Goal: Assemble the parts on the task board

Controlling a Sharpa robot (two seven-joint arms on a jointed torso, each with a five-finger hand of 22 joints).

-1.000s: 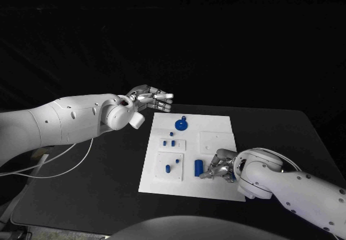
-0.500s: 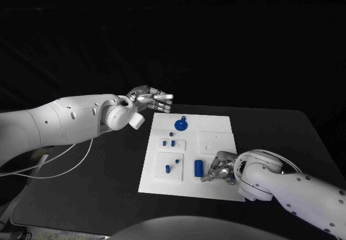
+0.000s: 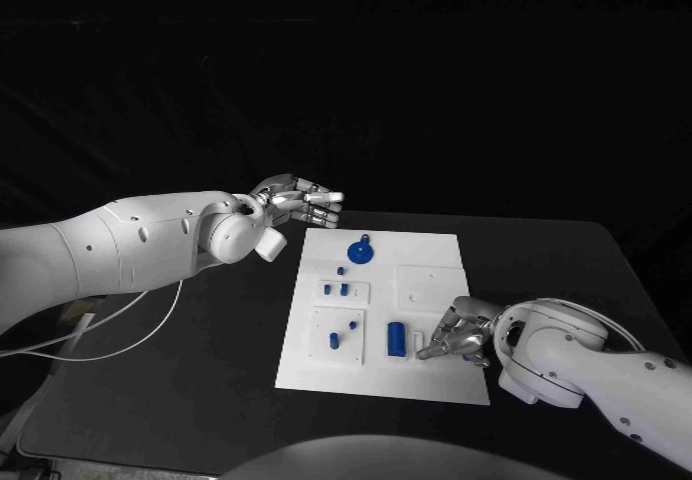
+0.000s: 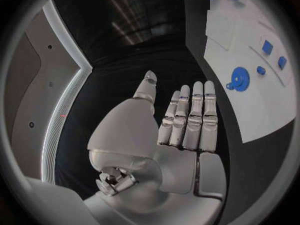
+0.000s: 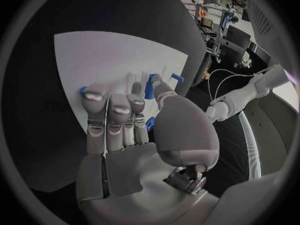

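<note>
The white task board (image 3: 433,262) lies in the middle of the black table. On it are a round blue part (image 3: 361,248), small blue pegs (image 3: 338,290) and a blue cylinder (image 3: 395,338). My right hand (image 3: 459,338) is well above the board's near right part, just right of the cylinder, fingers curled down. A small blue part (image 5: 150,121) lies on the board beneath the hand. The cylinder (image 5: 150,87) lies just left of the fingertips. My left hand (image 3: 297,204) hovers off the board's far left corner, fingers straight and close together, holding nothing. The left wrist view shows the round part (image 4: 239,78).
A white cable (image 3: 130,325) runs over the table's left side under the left arm. Bare black table (image 3: 548,260) lies right of the board and beyond it. The board's near edge (image 3: 378,390) is close to my body.
My right hand has drawn a little to the right and nearer, leaving the blue cylinder clear of its fingers. The left hand has barely moved.
</note>
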